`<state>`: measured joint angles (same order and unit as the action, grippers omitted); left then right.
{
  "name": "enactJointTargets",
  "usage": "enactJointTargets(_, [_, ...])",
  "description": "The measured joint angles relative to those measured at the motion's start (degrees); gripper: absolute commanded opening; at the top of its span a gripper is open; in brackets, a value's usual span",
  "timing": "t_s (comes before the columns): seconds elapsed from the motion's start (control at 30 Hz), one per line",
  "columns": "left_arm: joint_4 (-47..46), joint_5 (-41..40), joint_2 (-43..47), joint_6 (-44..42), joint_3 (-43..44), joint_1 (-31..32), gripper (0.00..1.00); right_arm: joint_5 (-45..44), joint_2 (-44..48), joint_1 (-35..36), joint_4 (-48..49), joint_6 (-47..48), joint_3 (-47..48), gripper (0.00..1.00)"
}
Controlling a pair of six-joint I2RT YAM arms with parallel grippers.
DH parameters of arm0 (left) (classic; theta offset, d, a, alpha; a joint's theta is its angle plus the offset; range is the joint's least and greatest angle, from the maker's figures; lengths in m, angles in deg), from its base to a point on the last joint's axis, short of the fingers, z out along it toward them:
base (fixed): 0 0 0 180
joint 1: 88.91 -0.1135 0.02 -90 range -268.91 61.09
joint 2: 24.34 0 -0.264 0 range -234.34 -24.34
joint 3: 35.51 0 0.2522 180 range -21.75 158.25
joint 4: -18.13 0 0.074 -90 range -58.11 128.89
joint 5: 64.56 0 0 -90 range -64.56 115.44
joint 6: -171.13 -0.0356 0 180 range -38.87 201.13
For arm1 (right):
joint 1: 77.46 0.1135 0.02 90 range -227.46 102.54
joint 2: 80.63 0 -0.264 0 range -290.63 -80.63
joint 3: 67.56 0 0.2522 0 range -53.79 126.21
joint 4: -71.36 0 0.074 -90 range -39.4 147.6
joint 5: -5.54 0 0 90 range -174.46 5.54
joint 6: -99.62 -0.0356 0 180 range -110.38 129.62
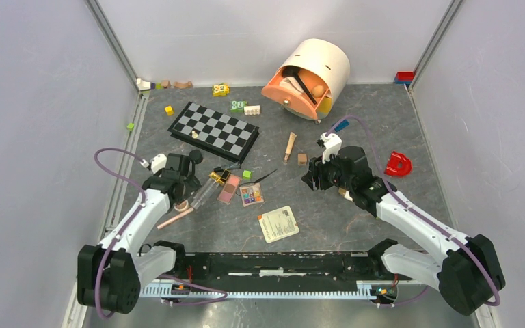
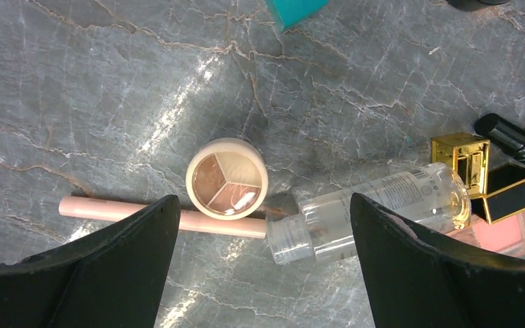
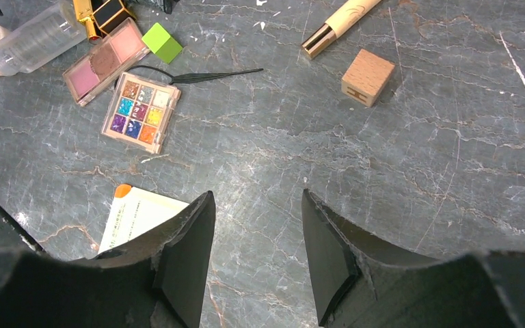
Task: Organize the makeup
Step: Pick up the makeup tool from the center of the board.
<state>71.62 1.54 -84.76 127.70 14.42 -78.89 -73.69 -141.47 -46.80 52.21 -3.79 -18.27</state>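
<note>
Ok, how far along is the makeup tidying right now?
Barely started. Done: the round case at the back holds a black brush. In hand: nothing; the left gripper hovers open over the round compact, and the right gripper is open and empty. Left: the compact, pink pencil, clear bottle, pink palette, multicolour palette and beige tube lie loose.

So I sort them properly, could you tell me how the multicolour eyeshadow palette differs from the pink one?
The multicolour palette is roughly square; the pink palette is a longer rectangle. The multicolour palette has nine small bright pans in a grid; the pink palette has a few larger pink and brown pans in a row. Both lie flat, pans up, side by side on the table.
</note>
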Motion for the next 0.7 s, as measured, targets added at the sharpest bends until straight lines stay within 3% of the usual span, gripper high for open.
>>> enactJointTargets(0.37, [3.5,-2.4,-0.3,5.9,-1.9,-1.3,1.0,0.9,-0.1,0.0,-0.1,0.0,0.0,0.57])
enactJointTargets(0.7, [20.6,-3.1,3.7,28.6,-0.2,-1.3,1.0,1.3,-0.4,0.0,-0.1,-0.3,0.0,0.57])
